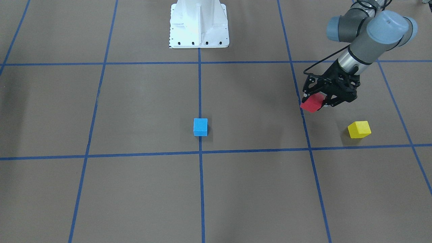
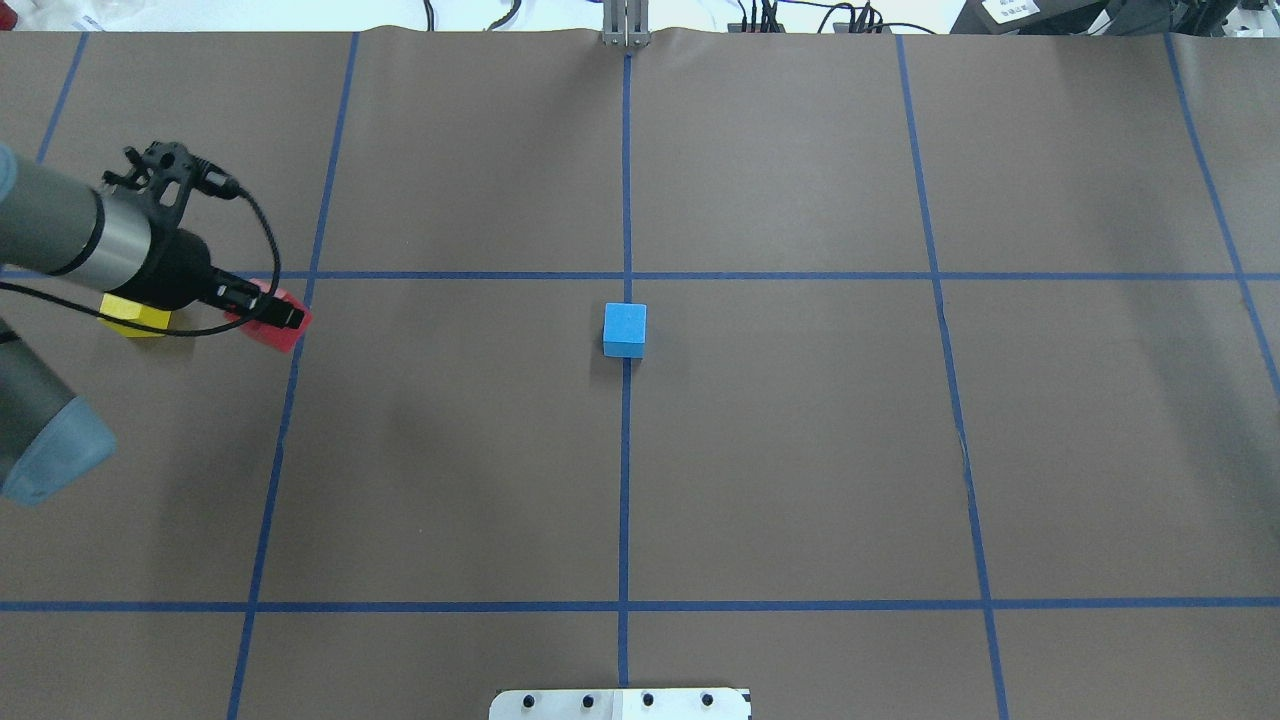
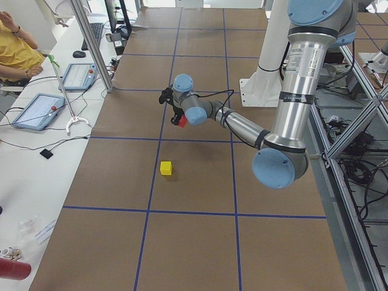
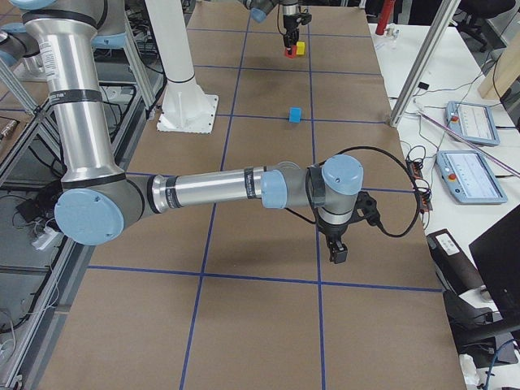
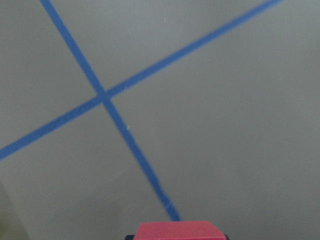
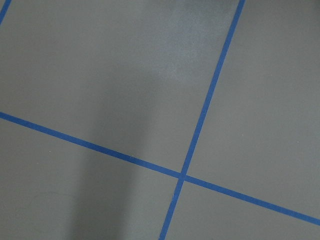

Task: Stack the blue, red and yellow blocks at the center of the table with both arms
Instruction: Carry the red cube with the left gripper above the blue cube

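Note:
My left gripper [image 1: 316, 101] is shut on the red block [image 1: 312, 104] and holds it tilted, above the table [image 2: 800, 450], at the robot's far left. In the left wrist view the red block [image 5: 177, 230] shows at the middle of the bottom edge over a tape line. The yellow block [image 1: 359, 129] lies on the table close beside that gripper, partly hidden under the wrist in the overhead view. The blue block [image 2: 625, 329] sits alone on the centre tape line. My right gripper [image 4: 338, 249] shows only in the exterior right view, low over the table's right end; whether it is open or shut I cannot tell.
The white pedestal base [image 1: 199, 25] stands at the robot's side of the table. A side table with tablets [image 3: 36, 110] and a seated person [image 3: 15, 51] runs along the operators' edge. Metal posts [image 3: 91, 42] rise at that edge.

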{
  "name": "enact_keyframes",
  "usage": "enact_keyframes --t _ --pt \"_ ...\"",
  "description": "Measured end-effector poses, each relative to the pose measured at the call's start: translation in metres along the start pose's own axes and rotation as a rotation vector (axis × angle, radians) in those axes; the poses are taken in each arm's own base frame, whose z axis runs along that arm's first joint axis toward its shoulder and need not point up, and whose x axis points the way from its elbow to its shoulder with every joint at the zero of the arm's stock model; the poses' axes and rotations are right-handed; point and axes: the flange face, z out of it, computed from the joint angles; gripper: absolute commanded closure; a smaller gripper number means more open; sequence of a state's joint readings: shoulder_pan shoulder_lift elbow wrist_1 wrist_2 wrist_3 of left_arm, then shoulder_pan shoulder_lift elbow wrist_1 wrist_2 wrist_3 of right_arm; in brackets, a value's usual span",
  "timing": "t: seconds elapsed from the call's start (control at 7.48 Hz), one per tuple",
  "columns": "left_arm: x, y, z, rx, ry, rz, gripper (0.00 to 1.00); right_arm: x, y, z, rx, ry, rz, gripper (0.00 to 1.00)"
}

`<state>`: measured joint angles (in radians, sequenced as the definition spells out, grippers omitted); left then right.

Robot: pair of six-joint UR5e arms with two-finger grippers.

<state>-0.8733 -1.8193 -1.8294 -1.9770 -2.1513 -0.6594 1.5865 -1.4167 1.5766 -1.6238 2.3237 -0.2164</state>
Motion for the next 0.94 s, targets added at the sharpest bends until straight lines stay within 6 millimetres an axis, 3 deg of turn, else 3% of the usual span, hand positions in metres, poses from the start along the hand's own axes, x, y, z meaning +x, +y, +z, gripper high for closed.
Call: enact_keyframes --t 0.13,0.27,0.4,0.67,0.8,0.94 --pt "0.047 -0.044 -0.008 -0.008 -0.027 -0.081 1.00 0.006 0.006 0.006 -0.011 -0.002 0.015 0.00" --pt "0.098 -0.075 -0.006 -0.021 -0.049 -0.155 1.00 0.009 0.011 0.010 -0.019 -0.003 0.024 0.00" --pt "0.151 -0.095 0.008 -0.038 -0.059 -0.219 1.00 0.011 0.013 0.012 -0.023 -0.004 0.031 0.00" --pt "0.259 -0.133 0.056 -0.039 -0.094 -0.319 1.00 0.011 0.013 0.012 -0.023 -0.003 0.039 0.00" --pt "0.296 -0.144 0.077 -0.033 -0.121 -0.339 1.00 0.011 0.013 0.012 -0.023 -0.003 0.040 0.00" --pt "0.313 -0.151 0.092 -0.031 -0.142 -0.338 1.00 0.011 0.013 0.012 -0.023 -0.003 0.041 0.00"
